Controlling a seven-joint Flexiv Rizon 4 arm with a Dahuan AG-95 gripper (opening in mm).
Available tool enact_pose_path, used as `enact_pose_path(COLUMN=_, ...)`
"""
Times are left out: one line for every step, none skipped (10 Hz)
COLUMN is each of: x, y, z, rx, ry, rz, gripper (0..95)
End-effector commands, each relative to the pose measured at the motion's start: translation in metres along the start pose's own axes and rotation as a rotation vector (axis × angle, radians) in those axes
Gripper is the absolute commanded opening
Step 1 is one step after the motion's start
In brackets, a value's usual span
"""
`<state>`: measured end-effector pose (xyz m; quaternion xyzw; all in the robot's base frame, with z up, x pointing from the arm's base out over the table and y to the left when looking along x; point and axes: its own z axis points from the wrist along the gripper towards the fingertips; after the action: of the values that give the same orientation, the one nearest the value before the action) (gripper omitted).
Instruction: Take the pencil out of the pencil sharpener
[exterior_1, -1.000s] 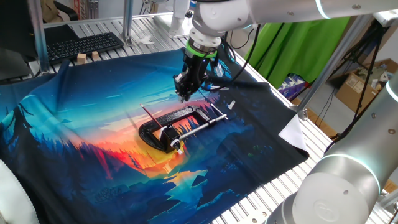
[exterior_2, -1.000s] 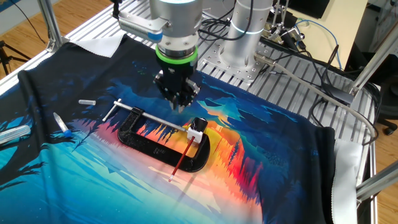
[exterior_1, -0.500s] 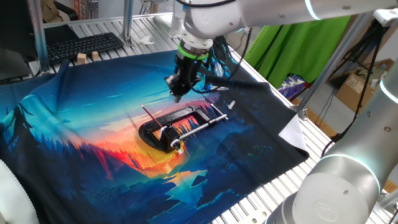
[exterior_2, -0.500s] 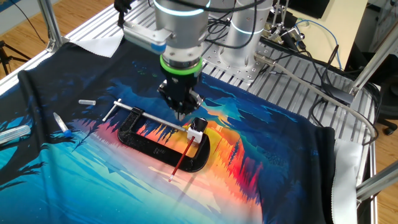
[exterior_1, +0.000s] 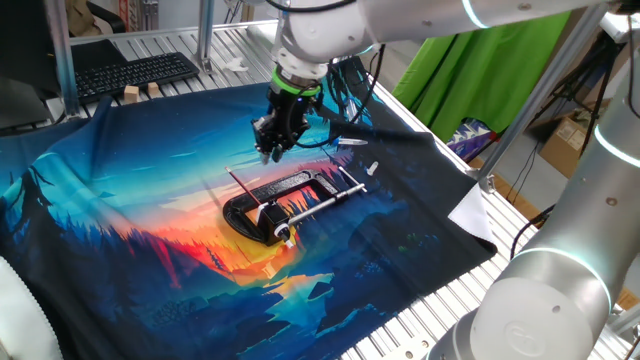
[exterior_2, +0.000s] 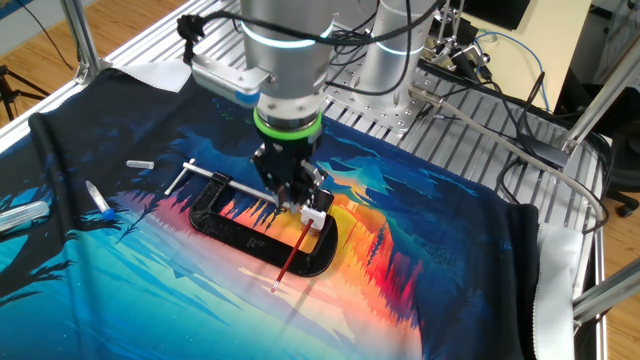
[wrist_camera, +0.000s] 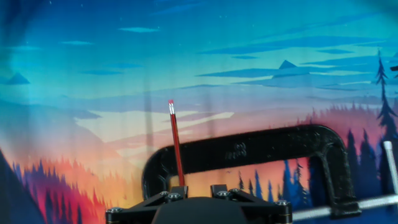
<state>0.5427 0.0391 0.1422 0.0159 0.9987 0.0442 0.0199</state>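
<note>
The pencil (exterior_2: 292, 258) is a thin dark red stick lying across the black C-clamp (exterior_2: 232, 228). Its upper end sits in a small white sharpener (exterior_2: 315, 214) by the clamp's screw. In the one fixed view the pencil (exterior_1: 245, 194) points up-left from the clamp (exterior_1: 290, 185). My gripper (exterior_2: 297, 197) hangs well above the clamp, over the sharpener end, its fingers close together and holding nothing. In the hand view the pencil (wrist_camera: 175, 143) runs up from just left of my gripper (wrist_camera: 199, 190), over the clamp (wrist_camera: 249, 149).
The clamp's silver rod (exterior_2: 262, 194) runs left to a cross handle (exterior_2: 178, 180). Small white pieces (exterior_2: 140, 163) and a marker (exterior_2: 98, 200) lie at the cloth's left. A keyboard (exterior_1: 135, 72) lies beyond the cloth, and cables (exterior_2: 470, 100) behind the arm.
My gripper has moved along the clamp from above the rod to over the sharpener end and has come a little lower. Pencil and clamp have not moved.
</note>
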Motion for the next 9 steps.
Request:
enact_pose_path(x=-0.006, y=0.009, z=0.005, rx=-0.001, ry=-0.002, rz=0.015, gripper=19.0)
enact_pose_path(x=-0.009, y=0.013, z=0.007, rx=0.000, ry=-0.002, rz=0.021, gripper=19.0)
enact_pose_path(x=-0.013, y=0.017, z=0.011, rx=0.001, ry=-0.004, rz=0.030, gripper=19.0)
enact_pose_path(x=-0.016, y=0.021, z=0.015, rx=0.001, ry=-0.003, rz=0.038, gripper=19.0)
enact_pose_path(x=-0.019, y=0.024, z=0.018, rx=0.004, ry=-0.003, rz=0.041, gripper=19.0)
enact_pose_path(x=-0.022, y=0.027, z=0.021, rx=0.009, ry=-0.005, rz=0.043, gripper=19.0)
enact_pose_path(x=-0.024, y=0.028, z=0.024, rx=0.008, ry=-0.006, rz=0.046, gripper=19.0)
enact_pose_path(x=-0.027, y=0.028, z=0.029, rx=0.009, ry=-0.006, rz=0.045, gripper=19.0)
enact_pose_path(x=-0.028, y=0.028, z=0.033, rx=0.008, ry=-0.006, rz=0.045, gripper=19.0)
